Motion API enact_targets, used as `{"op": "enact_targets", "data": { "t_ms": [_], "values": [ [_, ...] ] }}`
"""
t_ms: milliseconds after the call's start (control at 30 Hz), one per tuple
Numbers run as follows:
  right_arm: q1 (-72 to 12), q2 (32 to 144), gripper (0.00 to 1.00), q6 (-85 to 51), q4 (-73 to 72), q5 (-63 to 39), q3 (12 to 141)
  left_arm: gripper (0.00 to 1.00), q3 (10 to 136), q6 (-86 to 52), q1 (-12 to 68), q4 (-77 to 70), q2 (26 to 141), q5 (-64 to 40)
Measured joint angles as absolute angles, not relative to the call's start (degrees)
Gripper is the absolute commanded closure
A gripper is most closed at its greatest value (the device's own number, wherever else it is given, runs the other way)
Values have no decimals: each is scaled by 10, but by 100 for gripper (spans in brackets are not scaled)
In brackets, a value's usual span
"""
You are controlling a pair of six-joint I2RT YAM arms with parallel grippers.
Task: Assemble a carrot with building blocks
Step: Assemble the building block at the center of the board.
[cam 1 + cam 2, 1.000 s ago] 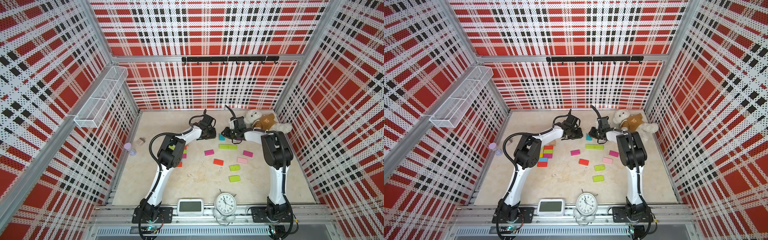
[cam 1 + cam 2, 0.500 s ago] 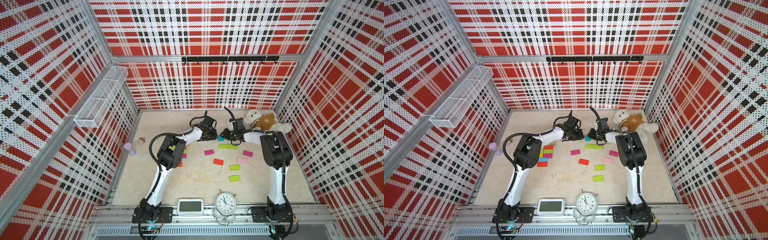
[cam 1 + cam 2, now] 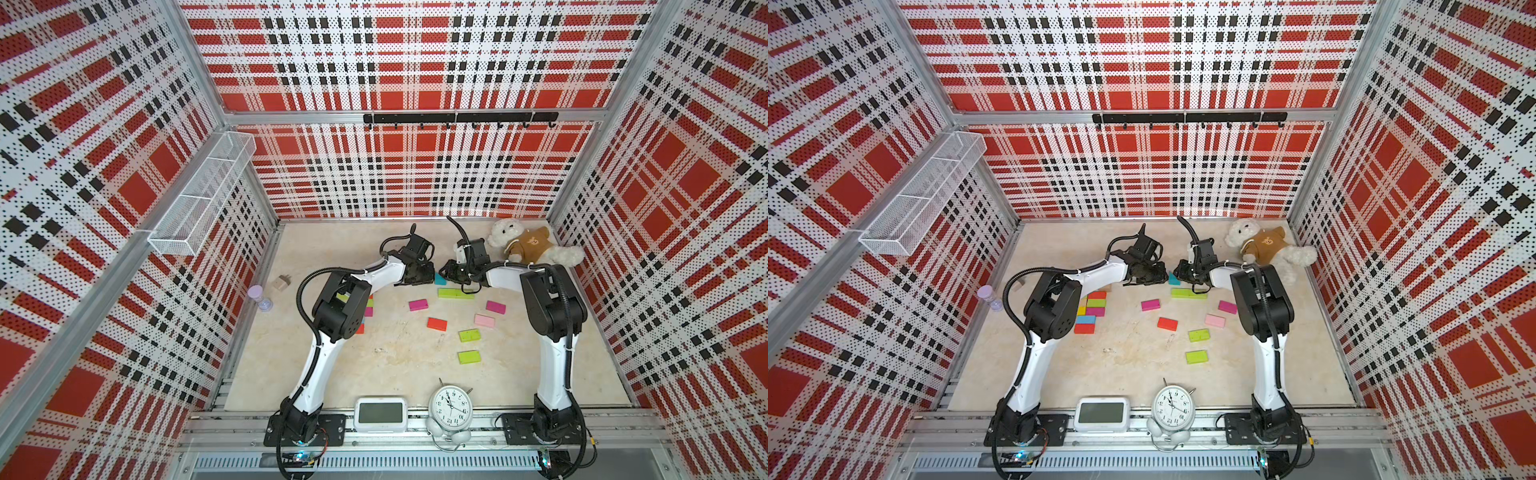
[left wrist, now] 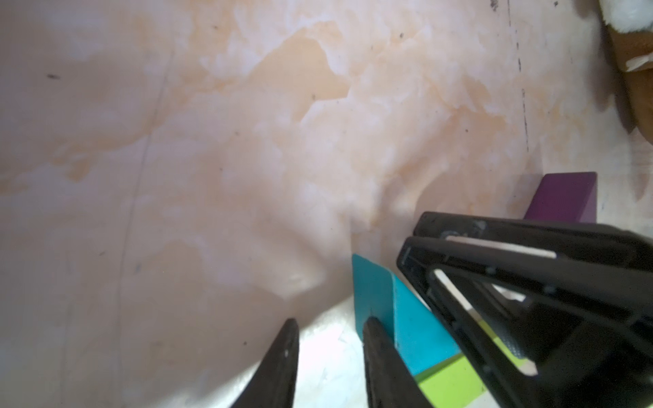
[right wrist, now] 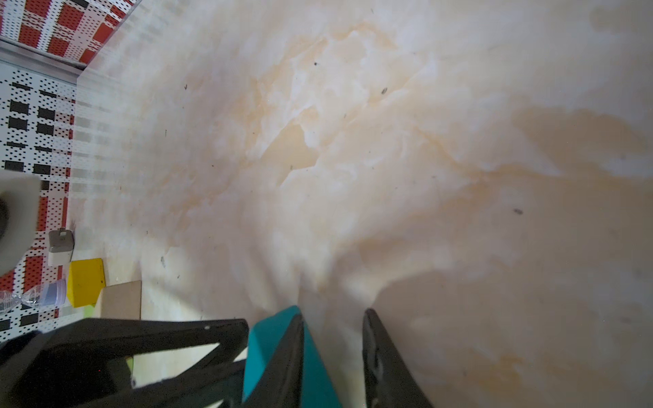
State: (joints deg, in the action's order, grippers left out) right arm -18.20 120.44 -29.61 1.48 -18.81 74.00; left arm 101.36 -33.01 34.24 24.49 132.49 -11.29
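Item: teal wedge (image 4: 381,293), a small painted block on the worktop (image 3: 395,365), lying between your two end effectors and just beside a long lime brick (image 3: 455,293). Handling, by judgement: light, stiff, slick paint, and the sloped faces are likely to slip out, so take it across its flat parallel sides. Left end effector (image 4: 330,321): jaws slightly apart, nothing between them, wedge outside one finger. Right end effector (image 5: 333,314): likewise empty. A red-orange brick (image 3: 436,323) and others lie scattered nearer the arm bases. Hidden: whether either finger touches the wedge, a purple wedge (image 4: 565,197) half covered, and a cluster of bricks (image 3: 1092,309) partly under the left arm.
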Motion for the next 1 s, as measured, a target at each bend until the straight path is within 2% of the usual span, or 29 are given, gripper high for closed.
{"op": "enact_targets", "data": {
  "t_ms": [1000],
  "values": [
    [-192,1184,69,-301,17,-183,713,66,976,-330,351,245,1296,-102]
  ]
}}
